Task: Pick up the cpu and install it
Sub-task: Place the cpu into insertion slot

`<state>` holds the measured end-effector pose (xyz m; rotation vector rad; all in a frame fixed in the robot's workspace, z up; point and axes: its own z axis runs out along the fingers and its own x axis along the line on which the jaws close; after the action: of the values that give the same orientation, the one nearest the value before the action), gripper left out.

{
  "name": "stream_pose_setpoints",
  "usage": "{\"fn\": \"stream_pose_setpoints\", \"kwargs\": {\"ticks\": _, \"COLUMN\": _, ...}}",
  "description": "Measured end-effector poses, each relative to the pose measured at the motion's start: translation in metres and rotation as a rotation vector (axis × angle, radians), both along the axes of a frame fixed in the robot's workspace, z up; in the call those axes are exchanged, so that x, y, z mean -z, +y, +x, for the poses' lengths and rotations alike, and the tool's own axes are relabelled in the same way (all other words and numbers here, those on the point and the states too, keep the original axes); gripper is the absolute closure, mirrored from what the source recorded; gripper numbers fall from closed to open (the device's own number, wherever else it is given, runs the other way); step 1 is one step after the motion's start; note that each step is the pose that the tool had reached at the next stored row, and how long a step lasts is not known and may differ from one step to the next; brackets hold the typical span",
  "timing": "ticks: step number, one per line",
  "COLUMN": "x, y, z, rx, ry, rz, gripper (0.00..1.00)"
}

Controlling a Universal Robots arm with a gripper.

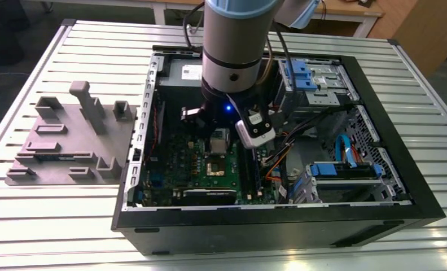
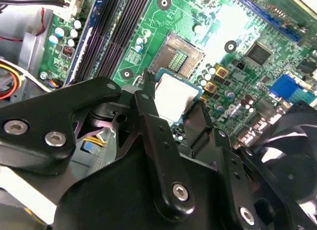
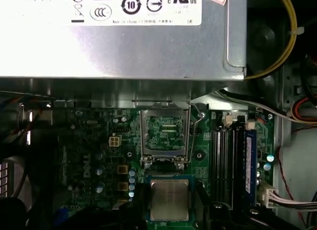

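The cpu (image 3: 169, 199), a thin square chip with a pale metal top, sits between my gripper's black fingers (image 3: 140, 202) in both wrist views. My gripper (image 2: 174, 100) is shut on the cpu (image 2: 173, 91) and holds it just above the green motherboard (image 2: 237, 22). The open socket (image 3: 165, 132) with its raised metal frame lies a short way beyond the chip. In the exterior view the arm reaches down into the open computer case, with the cpu (image 1: 220, 140) under the wrist and the socket (image 1: 214, 167) slightly nearer the case's front.
A large grey metal box with a white label (image 3: 124, 36) stands behind the socket. Black memory slots (image 3: 230, 158) run beside it, near coloured cables (image 3: 292, 36). The case walls (image 1: 284, 226) ring the board. A grey plastic fixture (image 1: 69, 141) lies on the slatted table at the exterior view's left.
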<state>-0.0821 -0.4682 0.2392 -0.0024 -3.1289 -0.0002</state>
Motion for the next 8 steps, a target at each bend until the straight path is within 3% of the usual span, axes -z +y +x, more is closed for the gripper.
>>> {"fn": "stream_pose_setpoints", "kwargs": {"ticks": 3, "x": 0.0006, "y": 0.0, "z": 0.0, "rx": 0.0, "ry": 0.0001, "rz": -0.0003, "gripper": 0.53}}
{"fn": "stream_pose_setpoints", "kwargs": {"ticks": 5, "x": 0.0063, "y": 0.0, "z": 0.0, "rx": 0.0, "ry": 0.0, "rz": -0.0001, "gripper": 0.53}}
{"fn": "stream_pose_setpoints", "kwargs": {"ticks": 8, "x": 0.0064, "y": 0.0, "z": 0.0, "rx": 0.0, "ry": 0.0, "rz": 0.0, "gripper": 0.53}}
